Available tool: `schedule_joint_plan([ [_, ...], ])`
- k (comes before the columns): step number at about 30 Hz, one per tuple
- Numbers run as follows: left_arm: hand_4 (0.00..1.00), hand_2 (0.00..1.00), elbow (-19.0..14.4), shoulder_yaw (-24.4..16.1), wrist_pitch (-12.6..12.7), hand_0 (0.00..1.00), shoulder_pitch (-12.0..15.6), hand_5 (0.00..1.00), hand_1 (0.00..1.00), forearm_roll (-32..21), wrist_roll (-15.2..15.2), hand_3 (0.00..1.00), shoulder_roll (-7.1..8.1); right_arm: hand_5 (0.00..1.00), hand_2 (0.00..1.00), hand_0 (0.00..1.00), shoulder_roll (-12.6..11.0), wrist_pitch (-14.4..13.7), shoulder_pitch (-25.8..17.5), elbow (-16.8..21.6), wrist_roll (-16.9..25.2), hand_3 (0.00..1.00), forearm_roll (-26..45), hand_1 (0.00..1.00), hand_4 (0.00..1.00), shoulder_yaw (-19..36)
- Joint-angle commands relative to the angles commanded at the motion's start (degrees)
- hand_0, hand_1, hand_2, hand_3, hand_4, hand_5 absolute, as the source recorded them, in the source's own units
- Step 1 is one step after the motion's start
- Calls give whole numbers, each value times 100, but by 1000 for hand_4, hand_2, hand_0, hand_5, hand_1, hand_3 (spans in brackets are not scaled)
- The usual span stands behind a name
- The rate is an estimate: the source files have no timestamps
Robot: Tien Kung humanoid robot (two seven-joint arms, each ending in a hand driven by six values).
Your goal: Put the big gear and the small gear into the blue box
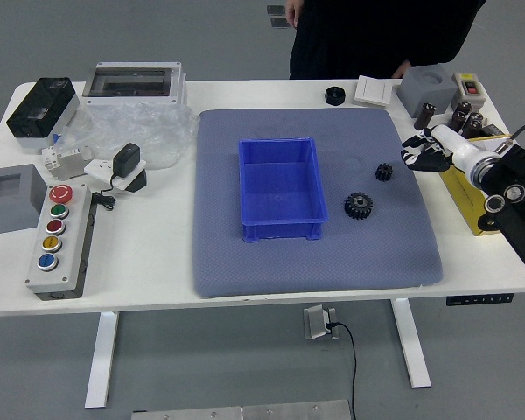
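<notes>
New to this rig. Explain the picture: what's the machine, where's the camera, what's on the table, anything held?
It's a humanoid robot with black arms and five-fingered hands. The single picture comes from its head, looking forward and down over a white table. The right hand reaches in over the right edge of a blue-grey mat; the left arm is out of view. On the mat lie an empty blue box, a big gear and a small gear. I can see nothing held in the right hand. At far left is a button panel. A person stands at the far side.
</notes>
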Motion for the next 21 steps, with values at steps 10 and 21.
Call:
schedule_joint_plan([
  [10,579,776,0,-4,-1,795,-1,264,775,-8,2,718,-6,333,829,768,96,-84,201,-428,136,737,-156,706,558,99],
  [21,579,775,0,11,-1,796,-15,267,774,-24,-2,712,-14,302,835,773,209,-136,447,-890,231,745,-370,713,556,111],
])
